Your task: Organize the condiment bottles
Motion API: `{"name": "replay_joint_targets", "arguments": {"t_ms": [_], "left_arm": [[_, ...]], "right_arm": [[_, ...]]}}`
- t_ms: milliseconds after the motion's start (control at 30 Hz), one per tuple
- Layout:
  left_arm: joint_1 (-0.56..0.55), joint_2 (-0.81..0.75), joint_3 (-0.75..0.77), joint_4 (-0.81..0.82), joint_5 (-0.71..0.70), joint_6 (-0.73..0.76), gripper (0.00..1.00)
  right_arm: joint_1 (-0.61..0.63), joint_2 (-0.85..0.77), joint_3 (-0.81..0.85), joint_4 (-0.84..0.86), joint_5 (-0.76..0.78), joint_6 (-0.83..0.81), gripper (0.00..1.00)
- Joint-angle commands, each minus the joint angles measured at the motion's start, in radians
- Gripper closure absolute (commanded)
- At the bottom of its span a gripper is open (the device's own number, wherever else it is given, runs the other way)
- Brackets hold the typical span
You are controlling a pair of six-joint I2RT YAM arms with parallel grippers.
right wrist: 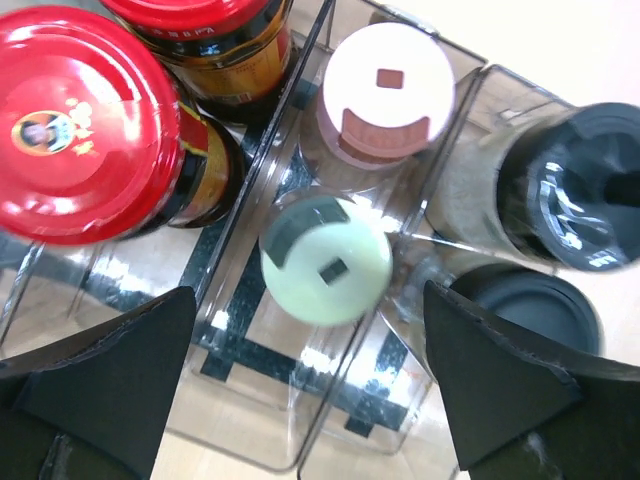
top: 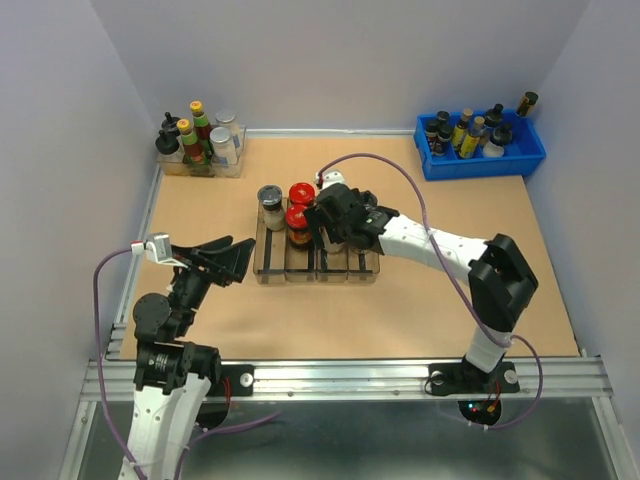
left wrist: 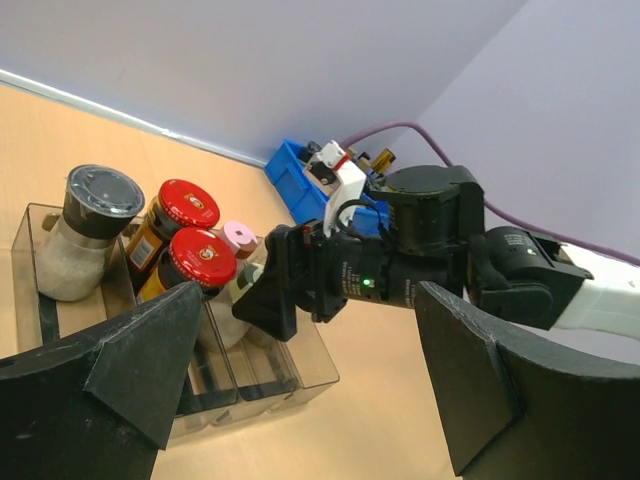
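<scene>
Clear 4-lane tray, table centre. Leftmost lane: 1 grey-lidded jar. Lane 2: far red-lidded jar, near red-lidded jar. Lane 3: pink-capped jar and pale-yellow-capped jar, touching. Lane 4: 2 black-capped jars, first, second. Right gripper: above the tray, fingers apart either side of the pale-yellow cap, clamped on nothing. Left gripper: just left of the tray, fingers apart, empty. Blue bin: far right.
</scene>
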Motion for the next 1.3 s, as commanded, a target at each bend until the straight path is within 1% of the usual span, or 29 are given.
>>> {"name": "replay_joint_targets", "arguments": {"t_ms": [0, 167, 200, 267, 333, 400, 467, 500, 533, 567, 600, 633, 667, 733, 767, 867, 900, 1067, 1267], "left_arm": [[-0.001, 0.021, 0.062, 0.058, 0.006, 0.026, 0.01], [-0.001, 0.041, 0.085, 0.072, 0.009, 0.042, 0.01], [-0.001, 0.047, 0.092, 0.076, 0.009, 0.043, 0.01], [-0.001, 0.069, 0.099, 0.096, 0.013, 0.049, 0.01], [-0.001, 0.099, 0.109, 0.111, 0.027, 0.054, 0.01], [-0.001, 0.123, 0.119, 0.134, 0.039, 0.054, 0.01], [0.001, 0.158, 0.126, 0.15, 0.05, 0.056, 0.01], [-0.001, 0.181, 0.131, 0.153, 0.05, 0.056, 0.01], [-0.001, 0.181, 0.134, 0.159, 0.055, 0.059, 0.01], [-0.001, 0.201, 0.137, 0.167, 0.067, 0.063, 0.01], [-0.001, 0.208, 0.143, 0.17, 0.069, 0.072, 0.01], [-0.001, 0.216, 0.145, 0.171, 0.07, 0.075, 0.01], [-0.001, 0.222, 0.148, 0.173, 0.063, 0.08, 0.01], [-0.001, 0.23, 0.16, 0.174, 0.061, 0.092, 0.01], [-0.001, 0.236, 0.162, 0.176, 0.064, 0.095, 0.01], [-0.001, 0.253, 0.174, 0.176, 0.082, 0.106, 0.01], [-0.001, 0.261, 0.177, 0.176, 0.085, 0.106, 0.01], [-0.001, 0.31, 0.18, 0.188, 0.145, 0.103, 0.01], [-0.001, 0.316, 0.181, 0.196, 0.165, 0.105, 0.01]], "right_arm": [[0.005, -0.153, -0.039, 0.045, -0.008, 0.001, 0.0], [0.004, -0.35, -0.105, 0.044, -0.053, -0.002, 0.0], [0.005, -0.423, -0.128, 0.044, -0.058, 0.01, 0.0], [0.005, -0.498, -0.158, 0.045, -0.056, 0.027, 0.0], [0.005, -0.593, -0.212, 0.047, -0.035, 0.047, 0.0], [0.004, -0.646, -0.26, 0.047, -0.007, 0.07, 0.0], [0.004, -0.728, -0.342, 0.045, 0.027, 0.084, 0.0], [0.004, -0.764, -0.399, 0.047, 0.069, 0.111, 0.0], [0.005, -0.796, -0.399, 0.045, 0.094, 0.127, 0.0], [0.004, -0.831, -0.462, 0.045, 0.111, 0.144, 0.0], [0.004, -0.917, -0.49, 0.045, 0.129, 0.179, 0.0], [0.004, -0.959, -0.523, 0.047, 0.13, 0.194, 0.0], [0.004, -1.047, -0.571, 0.045, 0.134, 0.21, 0.0], [0.004, -1.132, -0.615, 0.044, 0.13, 0.243, 0.0], [0.005, -1.207, -0.652, 0.039, 0.122, 0.249, 0.0], [0.005, -1.324, -0.697, 0.027, 0.096, 0.294, 0.0], [0.005, -1.395, -0.715, 0.016, 0.093, 0.315, 0.0], [0.004, -1.548, -0.757, -0.017, 0.071, 0.342, 0.0], [0.004, -1.625, -0.771, -0.033, 0.085, 0.346, 0.0]]}}
